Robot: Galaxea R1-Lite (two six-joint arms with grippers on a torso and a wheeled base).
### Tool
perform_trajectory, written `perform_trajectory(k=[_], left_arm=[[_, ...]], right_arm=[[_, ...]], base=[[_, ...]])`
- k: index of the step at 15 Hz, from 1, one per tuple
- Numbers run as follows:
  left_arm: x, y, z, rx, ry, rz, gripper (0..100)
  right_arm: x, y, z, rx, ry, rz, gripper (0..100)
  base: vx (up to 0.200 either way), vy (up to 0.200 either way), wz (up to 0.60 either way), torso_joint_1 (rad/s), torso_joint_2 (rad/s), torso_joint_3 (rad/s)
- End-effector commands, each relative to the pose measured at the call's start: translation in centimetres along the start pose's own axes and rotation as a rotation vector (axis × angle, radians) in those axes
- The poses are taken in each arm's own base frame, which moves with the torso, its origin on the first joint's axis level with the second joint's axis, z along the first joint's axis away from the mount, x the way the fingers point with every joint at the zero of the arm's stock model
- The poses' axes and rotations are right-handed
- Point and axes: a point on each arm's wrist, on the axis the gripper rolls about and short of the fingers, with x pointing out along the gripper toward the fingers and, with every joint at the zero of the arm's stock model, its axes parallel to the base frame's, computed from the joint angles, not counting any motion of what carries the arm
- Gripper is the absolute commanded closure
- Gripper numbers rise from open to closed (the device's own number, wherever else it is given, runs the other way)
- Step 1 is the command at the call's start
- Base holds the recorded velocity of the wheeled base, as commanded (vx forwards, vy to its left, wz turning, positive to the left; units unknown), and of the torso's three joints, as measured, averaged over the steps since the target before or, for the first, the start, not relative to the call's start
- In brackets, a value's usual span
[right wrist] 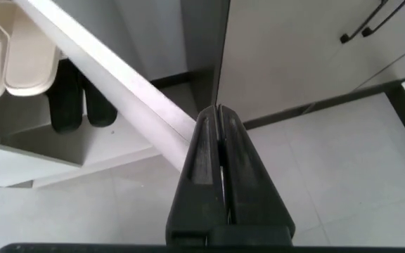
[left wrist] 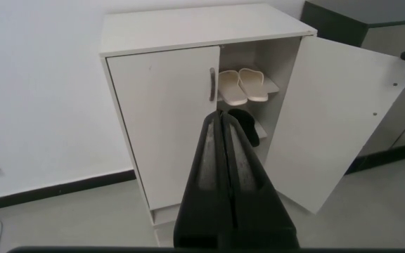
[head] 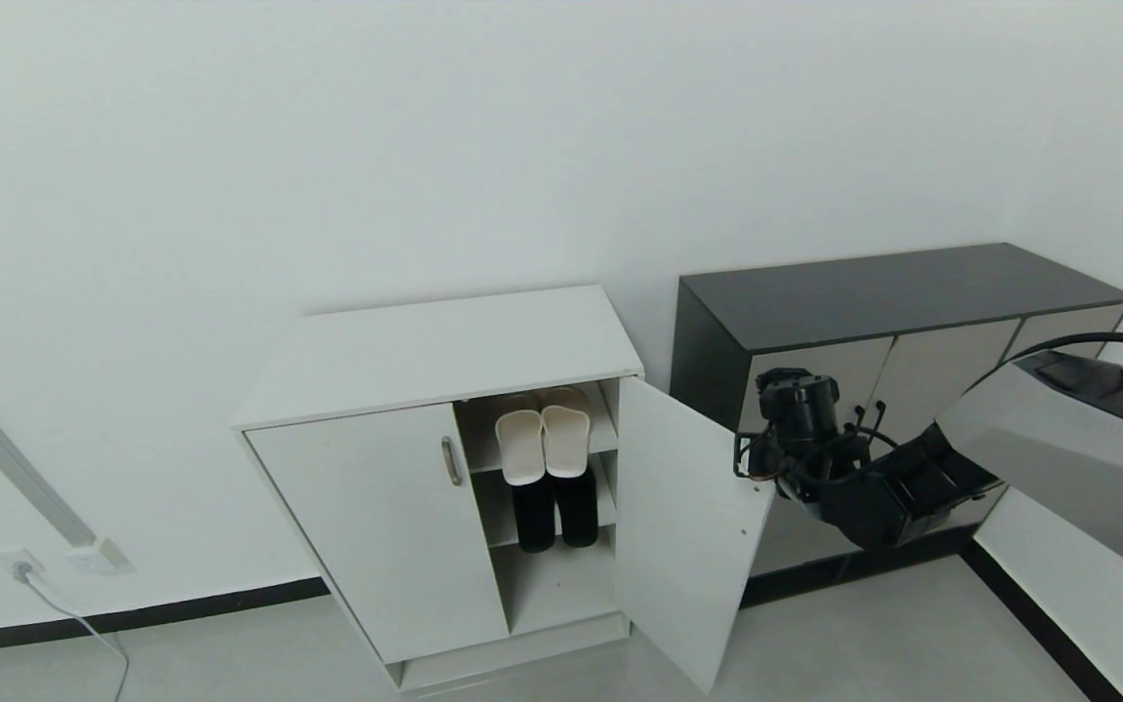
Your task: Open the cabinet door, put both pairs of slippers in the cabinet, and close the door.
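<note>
The right arm (head: pixel 864 487) stretches in from the right at mid-height of the cabinet, wrist bent toward the open door (head: pixel 678 526). Right claw (right wrist: pixel 219 112): fingers pressed together, nothing between them, tips right at the door's outer edge. Whether they touch it, I can't tell.

The left claw (left wrist: pixel 221 116) is closed tight too, and empty. It hangs in front of the cabinet (head: pixel 445 351), well back from it, pointing at the open compartment.

The room has a plain white wall (head: pixel 425 146), a grey floor (head: pixel 864 634) and a black skirting strip. A wall socket (head: pixel 18 564) with a cable sits low on the left. A dark-topped sideboard (head: pixel 893 288) stands just right of the white cabinet.

The white slippers (head: pixel 542 444) lie side by side on the upper shelf. The black slippers (head: pixel 554 512) sit on the shelf directly below. Both pairs are behind the swung-out right door, and the left door (head: pixel 376 526), with its handle (head: pixel 451 461), is closed. From the right claw, both pairs lie beyond the door panel, inside the cabinet, apart from either claw.
</note>
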Motion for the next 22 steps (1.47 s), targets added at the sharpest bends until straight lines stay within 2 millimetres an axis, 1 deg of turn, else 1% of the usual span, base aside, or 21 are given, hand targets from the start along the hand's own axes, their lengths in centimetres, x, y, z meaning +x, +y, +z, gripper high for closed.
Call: perform_trajectory(k=[1,3,4,5,6,7,8,10,11,13,16,22], left_arm=[[0.0,0.0,0.0,0.0,0.001,0.0,100],[0.0,0.0,0.0,0.0,0.001,0.0,100],[0.0,0.0,0.0,0.0,0.001,0.001,100],[0.0,0.0,0.0,0.0,0.001,0.0,100],[0.0,0.0,0.0,0.0,0.001,0.0,100],[0.0,0.0,0.0,0.0,0.001,0.001,100],[0.0,0.0,0.0,0.0,0.001,0.001,100],[0.0,0.0,0.0,0.0,0.001,0.001,100],[0.0,0.0,0.0,0.0,0.001,0.0,100],[0.0,0.0,0.0,0.0,0.001,0.001,100],[0.0,0.0,0.0,0.0,0.001,0.0,100],[0.0,0.0,0.0,0.0,0.001,0.001,100]], right_arm=[[-1.2,1.0,-0.3,-0.014,0.009,0.029,100],[-2.3,2.3,-0.8,-0.025,0.016,0.062,100],[-3.9,4.0,-1.4,-0.039,0.025,0.11,100],[-5.2,5.2,-1.8,-0.048,0.029,0.144,100],[-6.0,5.8,-1.9,-0.049,0.026,0.166,100],[-7.4,6.7,-1.9,-0.053,0.016,0.192,100],[-8.4,6.9,-1.8,-0.06,0.005,0.2,100],[-9.8,6.7,-1.9,-0.089,-0.011,0.23,100],[-10.1,6.6,-2.0,-0.128,-0.023,0.235,100],[-10.7,6.7,-2.3,-0.139,-0.056,0.257,100],[-10.9,6.9,-2.5,-0.154,-0.068,0.268,100],[-11.0,7.1,-2.8,-0.162,-0.061,0.275,100]], base=[[0.0,0.0,0.0,0.0,0.0,0.0],[0.0,0.0,0.0,0.0,0.0,0.0],[0.0,0.0,0.0,0.0,0.0,0.0],[0.0,0.0,0.0,0.0,0.0,0.0],[0.0,0.0,0.0,0.0,0.0,0.0],[0.0,0.0,0.0,0.0,0.0,0.0],[0.0,0.0,0.0,0.0,0.0,0.0],[0.0,0.0,0.0,0.0,0.0,0.0],[0.0,0.0,0.0,0.0,0.0,0.0],[0.0,0.0,0.0,0.0,0.0,0.0],[0.0,0.0,0.0,0.0,0.0,0.0],[0.0,0.0,0.6,-0.003,0.0,0.003]])
